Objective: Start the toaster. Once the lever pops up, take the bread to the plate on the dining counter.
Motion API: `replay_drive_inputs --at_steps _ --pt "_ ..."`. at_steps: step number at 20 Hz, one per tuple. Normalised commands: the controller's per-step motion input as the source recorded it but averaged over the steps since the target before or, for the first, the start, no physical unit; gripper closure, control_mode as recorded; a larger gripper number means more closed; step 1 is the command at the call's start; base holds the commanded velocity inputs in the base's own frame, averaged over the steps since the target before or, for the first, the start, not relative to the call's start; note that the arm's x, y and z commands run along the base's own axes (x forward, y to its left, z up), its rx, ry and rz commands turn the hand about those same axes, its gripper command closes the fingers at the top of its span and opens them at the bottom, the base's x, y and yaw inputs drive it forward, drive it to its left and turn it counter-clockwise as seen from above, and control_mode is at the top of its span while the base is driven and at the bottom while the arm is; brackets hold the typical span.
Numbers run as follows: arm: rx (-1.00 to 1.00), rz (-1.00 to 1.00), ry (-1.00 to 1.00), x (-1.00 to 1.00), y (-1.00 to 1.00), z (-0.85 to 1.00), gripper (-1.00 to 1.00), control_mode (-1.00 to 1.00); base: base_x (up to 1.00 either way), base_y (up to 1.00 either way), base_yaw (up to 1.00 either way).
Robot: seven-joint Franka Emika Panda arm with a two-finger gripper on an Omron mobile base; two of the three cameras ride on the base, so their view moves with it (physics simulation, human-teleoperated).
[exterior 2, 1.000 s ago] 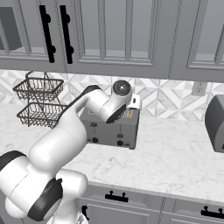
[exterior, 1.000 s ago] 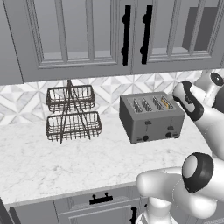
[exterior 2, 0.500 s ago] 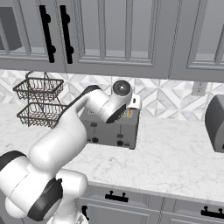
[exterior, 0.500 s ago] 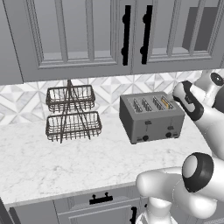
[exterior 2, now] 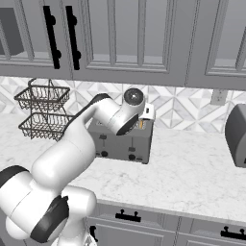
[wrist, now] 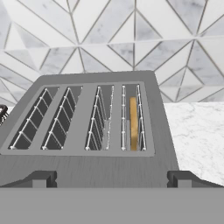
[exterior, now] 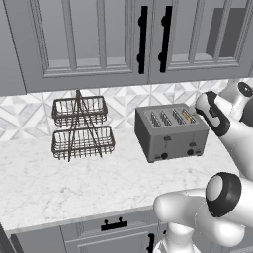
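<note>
Sitting on the marble countertop [exterior: 59, 183] against the tiled wall, the toaster [exterior: 171, 131] has the bread [wrist: 134, 124] standing upright in its rightmost slot, edge showing tan. The arm's hand hangs just above the toaster's right end. In the hand view the fingers [wrist: 111, 178] sit spread wide, pinching nothing. A two-tier wire basket [exterior: 81, 127] stands well left of the toaster.
</note>
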Motion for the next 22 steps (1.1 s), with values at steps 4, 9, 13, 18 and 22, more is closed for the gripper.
replay_drive_inputs --at_steps 4,9,13,18,22 --pt "0.00 0.00 0.00 0.00 0.00 0.00 -1.00 -1.00 0.00 0.00 0.00" --pt "0.00 0.00 0.00 0.00 0.00 0.00 -1.00 -1.00 0.00 0.00 0.00" --pt "0.00 0.00 0.00 0.00 0.00 0.00 -1.00 -1.00 0.00 0.00 0.00" --pt "0.00 0.00 0.00 0.00 0.00 0.00 -1.00 -1.00 0.00 0.00 0.00" --pt "0.00 0.00 0.00 0.00 0.00 0.00 -1.00 -1.00 0.00 0.00 0.00"
